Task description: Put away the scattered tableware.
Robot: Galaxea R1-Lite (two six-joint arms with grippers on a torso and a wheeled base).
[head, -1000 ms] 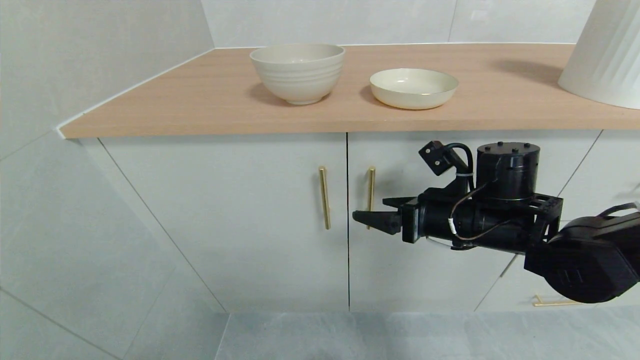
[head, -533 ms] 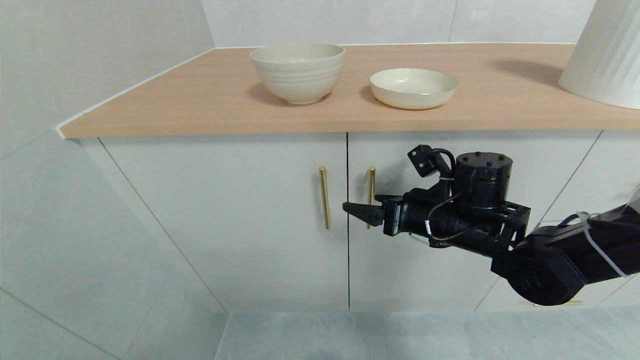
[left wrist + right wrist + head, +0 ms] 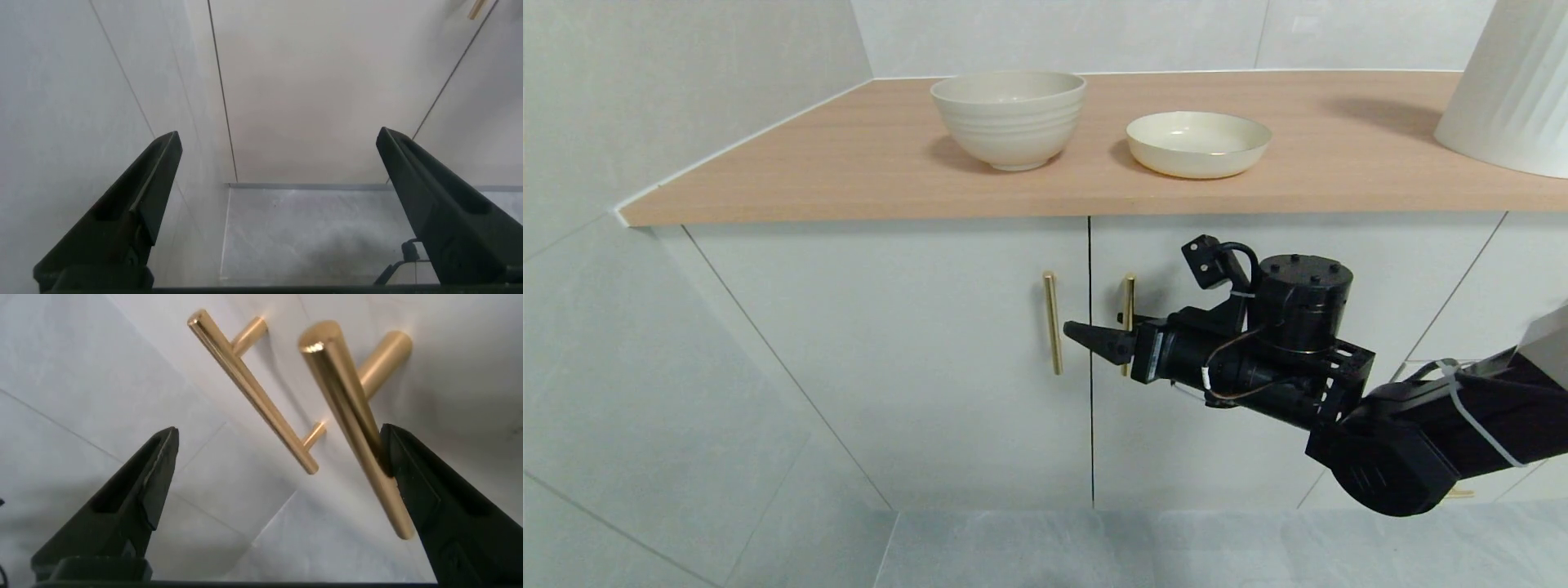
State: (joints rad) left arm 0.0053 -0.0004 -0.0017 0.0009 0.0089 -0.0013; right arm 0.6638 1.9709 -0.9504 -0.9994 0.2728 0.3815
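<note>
Two tableware items: a deep ribbed bowl (image 3: 1009,118) and a shallow dish (image 3: 1198,144) are set on the desk (image 3: 833,175).
Deep ribbed bowl: stood upright at the left of the pair, toward the front edge of the desk.
Shallow dish: placed upright just to the right of the bowl, apart from it, slightly nearer the front edge.
Desk: wood-toned top, fitted into a corner of pale tiled wall.
White ribbed vessel (image 3: 1515,90): stood at the far right of the desk, well apart from the dish.
Cabinet (image 3: 890,351): two pale doors below the desk, both closed, met at a vertical seam.
Left door handle (image 3: 1052,322): brass bar, mounted upright just left of the seam.
Right door handle (image 3: 1128,296): brass bar, mounted upright just right of the seam, partly covered by the right gripper.
Right gripper (image 3: 1086,336): held level in front of the doors, tip seen between the two handles; released, fingers spread wide, with both brass bars framed between them in the wrist view (image 3: 278,506).
Left gripper (image 3: 278,216): released, fingers spread wide, pointed at pale panels and grey floor (image 3: 310,233).
</note>
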